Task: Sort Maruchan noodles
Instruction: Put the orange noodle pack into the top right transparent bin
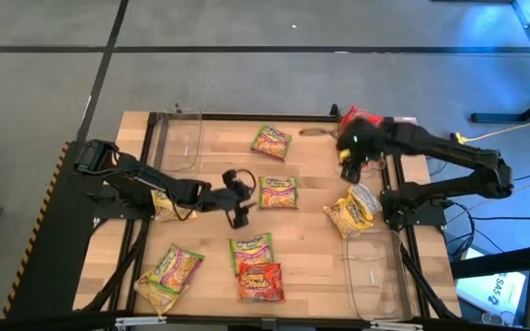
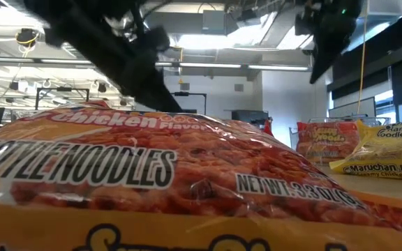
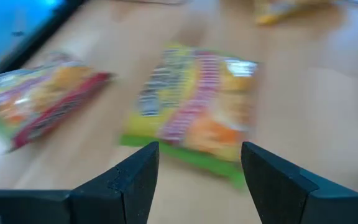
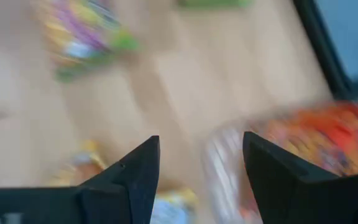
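Both grippers stand with their fingers apart and nothing between them. The left gripper hangs over the middle of the table, facing a green-pink packet that lies just beside it; the left wrist view shows that packet ahead of its spread fingers, not touched. The right gripper hovers near the table's far right corner, just beside a red-orange packet that lies at that corner; in its wrist view the open fingers are empty and the red-orange packet shows off to one side.

Sorting looks barely begun. Three clear bins stand on the table, one at the far left and one at the near right, which both look empty as far as I can tell, and one at the far right that holds the red-orange packet. Loose on the wood lie another green-pink packet near the far edge, a yellow packet on the right, a green-pink one touching a second red-orange one near the front, a green-pink one at the front left, and a yellow one partly under the left arm. Nearly all the packets remain to be grouped by colour.
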### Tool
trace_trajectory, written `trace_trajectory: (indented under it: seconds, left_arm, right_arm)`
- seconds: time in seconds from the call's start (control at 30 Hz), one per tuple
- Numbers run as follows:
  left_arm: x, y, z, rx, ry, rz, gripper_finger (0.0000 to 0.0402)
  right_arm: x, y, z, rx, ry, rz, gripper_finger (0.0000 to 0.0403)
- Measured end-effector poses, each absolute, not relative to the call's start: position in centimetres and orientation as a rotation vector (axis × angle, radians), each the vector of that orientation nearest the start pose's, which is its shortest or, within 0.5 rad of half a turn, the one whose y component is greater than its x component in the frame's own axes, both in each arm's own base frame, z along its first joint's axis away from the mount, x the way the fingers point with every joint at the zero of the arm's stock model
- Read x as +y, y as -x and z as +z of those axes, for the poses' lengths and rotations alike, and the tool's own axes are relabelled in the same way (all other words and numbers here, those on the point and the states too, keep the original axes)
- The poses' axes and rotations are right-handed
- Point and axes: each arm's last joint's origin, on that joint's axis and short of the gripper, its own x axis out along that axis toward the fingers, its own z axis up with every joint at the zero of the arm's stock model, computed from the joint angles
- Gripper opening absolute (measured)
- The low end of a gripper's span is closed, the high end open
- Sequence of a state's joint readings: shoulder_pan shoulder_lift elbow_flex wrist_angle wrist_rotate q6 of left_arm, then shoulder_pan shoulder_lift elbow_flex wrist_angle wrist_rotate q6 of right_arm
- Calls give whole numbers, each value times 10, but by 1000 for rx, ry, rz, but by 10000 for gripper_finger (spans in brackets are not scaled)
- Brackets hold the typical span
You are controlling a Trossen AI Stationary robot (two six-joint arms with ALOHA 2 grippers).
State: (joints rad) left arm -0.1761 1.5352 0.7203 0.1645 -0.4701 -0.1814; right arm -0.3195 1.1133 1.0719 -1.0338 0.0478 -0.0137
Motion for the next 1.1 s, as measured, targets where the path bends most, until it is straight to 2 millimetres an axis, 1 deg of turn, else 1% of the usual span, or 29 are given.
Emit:
trace_trajectory:
  seconds: [0.07, 0.2, 0.33, 0.47, 0.63, 0.77, 0.87, 0.97, 1.1]
  left_arm:
    - [-54, -296, 180, 600, -30, 300, 222]
    - [-82, -293, 188, 611, 11, 239, 222]
    - [-107, -286, 189, 645, 110, 170, 222]
    - [-132, -276, 189, 659, 214, 89, 222]
    - [-161, -266, 178, 682, 271, 46, 222]
    - [-181, -263, 161, 700, 311, 12, 222]
    - [-197, -259, 149, 717, 360, -31, 222]
    - [-211, -254, 144, 715, 397, -65, 222]
    - [-223, -249, 142, 695, 449, -105, 222]
  right_arm:
    - [-45, -194, 300, 1009, -118, -247, 200]
    - [-12, -209, 282, 913, -85, -117, 200]
    - [15, -223, 263, 828, -68, -10, 200]
    - [41, -236, 250, 720, -81, 105, 200]
    - [72, -255, 238, 626, -131, 284, 200]
    - [92, -269, 224, 605, -167, 338, 200]
    - [103, -278, 211, 613, -203, 348, 203]
    - [112, -284, 197, 631, -221, 359, 220]
    - [124, -291, 179, 650, -255, 370, 255]
